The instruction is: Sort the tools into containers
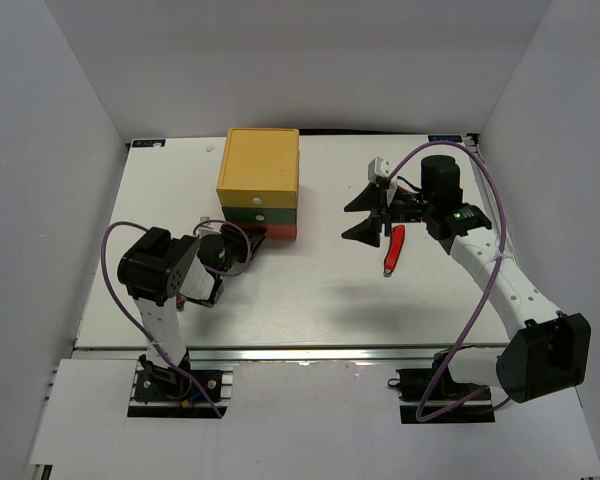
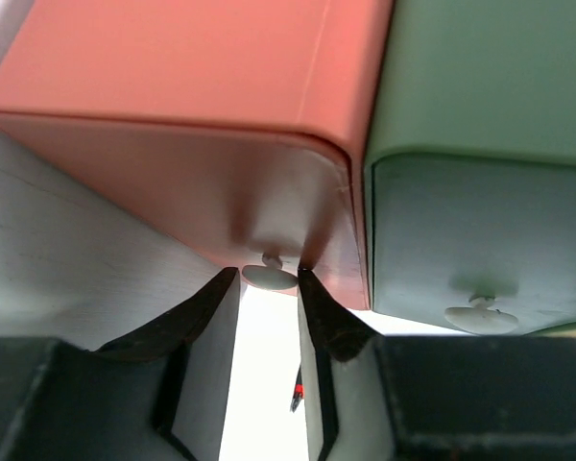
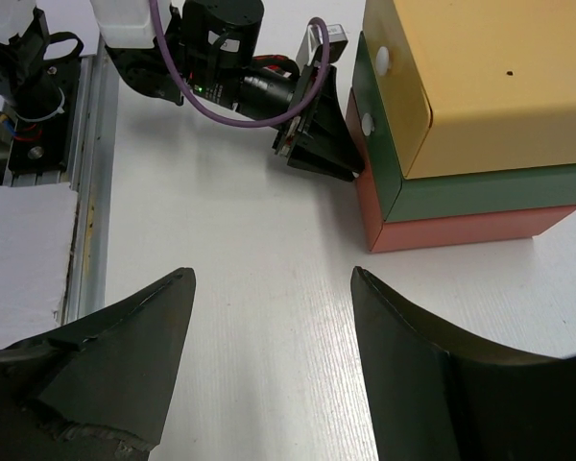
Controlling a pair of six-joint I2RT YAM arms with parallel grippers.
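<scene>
The box chest has a yellow top drawer (image 1: 258, 165), a green middle drawer (image 1: 261, 212) and a red-orange bottom drawer (image 1: 276, 231). All look closed. My left gripper (image 1: 248, 241) is at the bottom drawer's front. In the left wrist view its fingertips close on either side of that drawer's white knob (image 2: 269, 277). The green drawer's knob (image 2: 475, 317) is to the right. My right gripper (image 1: 366, 214) is open and empty above the table. One red-handled, black-tipped tool (image 1: 392, 250) lies under the right arm. Other tools are in view.
White walls enclose the table on three sides. In the right wrist view the chest (image 3: 480, 115) is at the upper right, with the left arm (image 3: 230, 58) against its front. The aluminium rail (image 1: 310, 353) runs along the near edge.
</scene>
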